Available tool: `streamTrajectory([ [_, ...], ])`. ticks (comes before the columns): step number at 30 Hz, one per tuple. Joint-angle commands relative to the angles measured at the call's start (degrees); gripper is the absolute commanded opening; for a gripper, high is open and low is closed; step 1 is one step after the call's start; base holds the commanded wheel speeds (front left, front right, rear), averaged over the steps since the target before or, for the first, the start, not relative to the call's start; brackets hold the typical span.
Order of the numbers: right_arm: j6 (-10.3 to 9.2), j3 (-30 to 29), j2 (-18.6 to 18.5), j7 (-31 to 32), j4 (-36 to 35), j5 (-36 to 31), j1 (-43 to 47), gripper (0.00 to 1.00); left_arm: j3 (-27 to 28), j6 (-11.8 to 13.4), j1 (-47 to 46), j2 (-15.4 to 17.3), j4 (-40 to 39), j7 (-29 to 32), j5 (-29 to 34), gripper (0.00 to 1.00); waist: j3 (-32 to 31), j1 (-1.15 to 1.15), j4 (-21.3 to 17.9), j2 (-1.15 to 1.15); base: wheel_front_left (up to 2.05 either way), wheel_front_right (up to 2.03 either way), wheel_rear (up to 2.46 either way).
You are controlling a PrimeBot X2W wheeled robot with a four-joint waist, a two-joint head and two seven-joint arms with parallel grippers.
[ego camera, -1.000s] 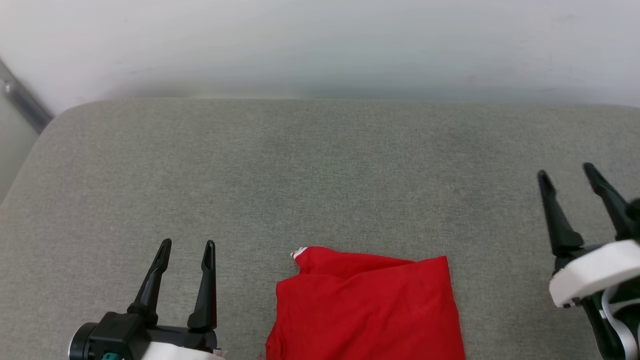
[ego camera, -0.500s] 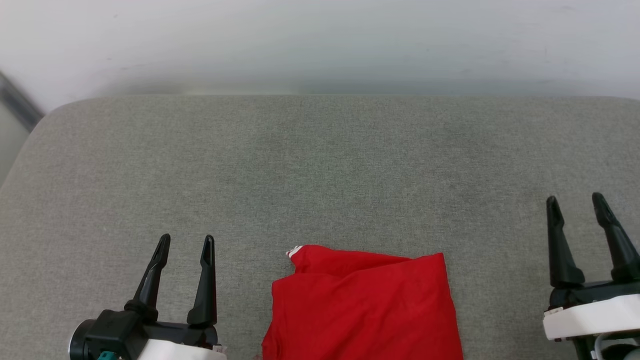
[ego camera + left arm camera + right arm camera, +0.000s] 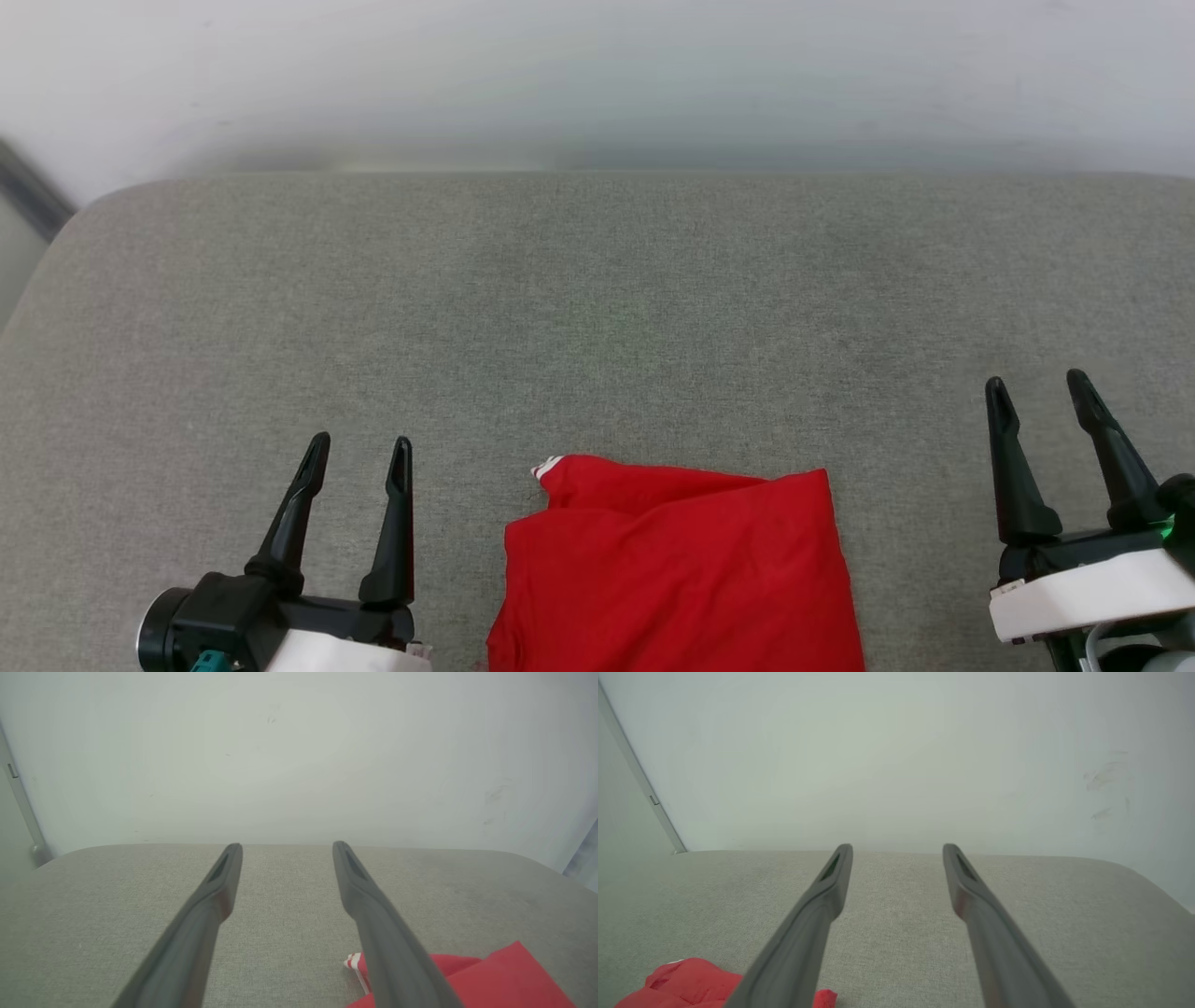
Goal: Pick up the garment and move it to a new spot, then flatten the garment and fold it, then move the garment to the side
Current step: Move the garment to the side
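Note:
The garment (image 3: 677, 574) lies folded into a red block at the near middle of the grey cushion (image 3: 597, 308), plain red side up, a bit of white-and-red trim at its far left corner. My left gripper (image 3: 359, 453) stands open to its left, apart from it, nothing between the fingers. Well off to the right, my right gripper (image 3: 1038, 390) is open and empty too. The left wrist view has the garment (image 3: 486, 977) at lower right, beside the open left gripper (image 3: 286, 845). In the right wrist view the garment (image 3: 686, 982) sits at lower left of the open right gripper (image 3: 896, 847).
A pale wall (image 3: 597, 75) rises right behind the cushion's far edge. A grey metal bar (image 3: 28, 191) runs down at the far left corner. The cushion's left edge curves off near my left arm.
My right gripper has come down toward the near edge and shifted a little left. The left gripper has barely moved. The camera has shifted slightly; the garment lies as before.

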Motion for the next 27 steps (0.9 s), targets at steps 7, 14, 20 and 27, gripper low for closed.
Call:
streamTrajectory([
  [7,-0.02,5.13,-5.03,17.66,-2.12,6.32,1.65,1.00,-0.64,-0.06,-1.53,-0.24,0.23,-0.27,0.00,1.00,1.83,0.00,0.72,0.00,0.00,0.00,0.00],
  [14,-0.02,6.67,-7.32,41.71,-6.22,13.70,1.78,1.00,-1.54,-0.06,-3.13,-0.64,0.31,-0.27,-0.45,1.00,4.38,0.00,2.51,0.00,0.00,0.00,0.00],
  [20,-0.02,6.21,-4.81,55.62,-7.42,12.04,0.69,1.00,-2.79,-0.06,-4.58,-0.85,0.82,-0.27,-0.01,1.00,6.65,0.00,5.35,0.00,0.00,0.00,0.00],
  [27,-0.02,5.79,-1.76,62.14,-3.74,7.74,-0.81,1.00,-3.99,-0.06,-5.84,-1.08,1.54,-0.27,0.10,1.00,8.58,0.00,8.64,0.00,0.00,0.00,0.00],
])
